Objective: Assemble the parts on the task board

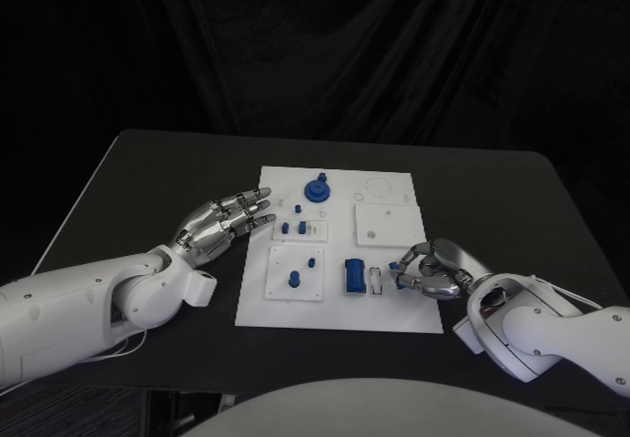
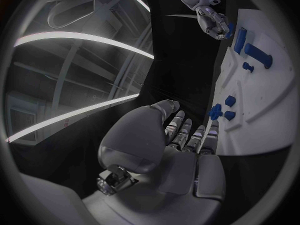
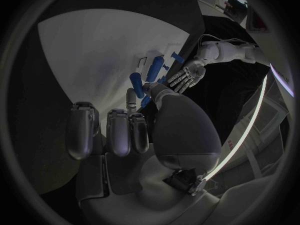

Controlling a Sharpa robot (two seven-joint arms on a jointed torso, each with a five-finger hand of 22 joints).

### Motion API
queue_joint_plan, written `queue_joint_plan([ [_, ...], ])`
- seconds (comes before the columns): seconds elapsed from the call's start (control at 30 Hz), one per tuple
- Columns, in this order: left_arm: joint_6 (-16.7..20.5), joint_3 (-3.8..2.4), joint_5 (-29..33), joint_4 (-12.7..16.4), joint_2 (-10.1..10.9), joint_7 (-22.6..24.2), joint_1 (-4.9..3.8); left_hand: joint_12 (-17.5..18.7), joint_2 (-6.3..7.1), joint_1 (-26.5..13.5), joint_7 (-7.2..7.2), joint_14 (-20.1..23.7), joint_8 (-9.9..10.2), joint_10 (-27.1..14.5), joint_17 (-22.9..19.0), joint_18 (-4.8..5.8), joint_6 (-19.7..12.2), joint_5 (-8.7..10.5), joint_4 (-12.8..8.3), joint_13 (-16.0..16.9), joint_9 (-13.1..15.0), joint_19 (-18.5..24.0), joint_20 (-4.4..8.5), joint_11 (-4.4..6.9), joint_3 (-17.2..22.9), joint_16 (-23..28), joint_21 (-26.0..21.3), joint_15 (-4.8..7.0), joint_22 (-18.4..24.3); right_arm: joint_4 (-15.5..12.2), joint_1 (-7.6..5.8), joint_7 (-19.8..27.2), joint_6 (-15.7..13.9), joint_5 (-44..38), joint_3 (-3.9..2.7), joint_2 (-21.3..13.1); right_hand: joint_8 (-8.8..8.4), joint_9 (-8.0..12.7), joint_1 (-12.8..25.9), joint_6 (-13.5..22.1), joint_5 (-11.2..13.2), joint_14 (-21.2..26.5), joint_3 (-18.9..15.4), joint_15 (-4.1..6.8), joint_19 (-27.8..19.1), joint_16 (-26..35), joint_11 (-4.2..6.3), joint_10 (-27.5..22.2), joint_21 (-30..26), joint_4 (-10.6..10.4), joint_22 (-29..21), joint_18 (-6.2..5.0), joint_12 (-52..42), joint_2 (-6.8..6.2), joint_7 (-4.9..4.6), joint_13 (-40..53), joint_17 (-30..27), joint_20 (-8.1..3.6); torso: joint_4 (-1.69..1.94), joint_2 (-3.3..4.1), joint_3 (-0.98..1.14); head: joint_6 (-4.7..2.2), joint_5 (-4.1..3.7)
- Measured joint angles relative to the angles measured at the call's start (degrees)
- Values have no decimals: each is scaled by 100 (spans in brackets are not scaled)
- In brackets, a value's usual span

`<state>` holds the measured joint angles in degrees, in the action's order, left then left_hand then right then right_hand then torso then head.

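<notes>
1. Black cloth hangs behind a black table [image 1: 157, 173], and the white task board [image 1: 339, 305] lies in the middle of it.
2. At the board's far edge stands a round blue part [image 1: 317, 190] with a small peg on top.
3. Several small blue parts [image 1: 297, 225] stand in a white plate on the board's left side, just beside the left hand's fingertips.
4. Nearer the robot, another white plate carries two small blue parts [image 1: 297, 278].
5. A larger blue block [image 1: 354, 276] stands near the board's front right, close to the right hand.
6. The left hand [image 1: 226, 223] hovers at the board's left edge, its fingers stretched out and apart, holding nothing.
7. The right hand [image 1: 431, 269] rests at the board's right edge, fingers closed on a small blue piece, beside a small pale piece [image 1: 378, 279].
</notes>
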<state>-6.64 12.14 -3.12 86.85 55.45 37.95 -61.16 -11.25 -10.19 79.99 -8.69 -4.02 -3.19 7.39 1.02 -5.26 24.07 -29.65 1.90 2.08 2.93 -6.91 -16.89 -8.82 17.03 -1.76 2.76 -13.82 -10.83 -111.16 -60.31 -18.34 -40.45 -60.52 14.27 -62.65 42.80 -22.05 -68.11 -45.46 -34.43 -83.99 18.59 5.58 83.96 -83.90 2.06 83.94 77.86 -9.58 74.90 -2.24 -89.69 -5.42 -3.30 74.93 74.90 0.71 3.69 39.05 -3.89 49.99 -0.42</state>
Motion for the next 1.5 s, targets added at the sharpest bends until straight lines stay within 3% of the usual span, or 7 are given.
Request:
queue_joint_plan([
  [0.5, -1, 0, 0, 18, -2, -11, 2, 0, 23, -23, 0, 0, 0, 20, -1, 1, 0, -26, 0, -1, -1, 0, 0, -20, 0, 0, 0, 0, 0, 146, 0, 305, -161, 1188, 0, 226, -66, -84, 132, -93, 80, 0, -64, 0, 0, 2, 0, 0, -27, -79, 0, 0, 0, 74, 93, -1, 0, 0, 4, 12, -2, 0, -4],
  [1.5, -4, 0, 0, -4, -30, -21, 2, 0, 23, -23, 0, 0, 2, 20, -2, 0, 0, -26, 0, -2, -2, 0, 1, -20, 31, 0, 0, 0, 0, 355, 2, 91, 211, 1314, 1, 495, -226, -226, 240, -19, 509, 0, -153, 0, 0, 70, -1, -1, -110, -102, 2, 0, 0, 138, 62, -2, -3, 1, 2, -1, -4, 0, 8],
])
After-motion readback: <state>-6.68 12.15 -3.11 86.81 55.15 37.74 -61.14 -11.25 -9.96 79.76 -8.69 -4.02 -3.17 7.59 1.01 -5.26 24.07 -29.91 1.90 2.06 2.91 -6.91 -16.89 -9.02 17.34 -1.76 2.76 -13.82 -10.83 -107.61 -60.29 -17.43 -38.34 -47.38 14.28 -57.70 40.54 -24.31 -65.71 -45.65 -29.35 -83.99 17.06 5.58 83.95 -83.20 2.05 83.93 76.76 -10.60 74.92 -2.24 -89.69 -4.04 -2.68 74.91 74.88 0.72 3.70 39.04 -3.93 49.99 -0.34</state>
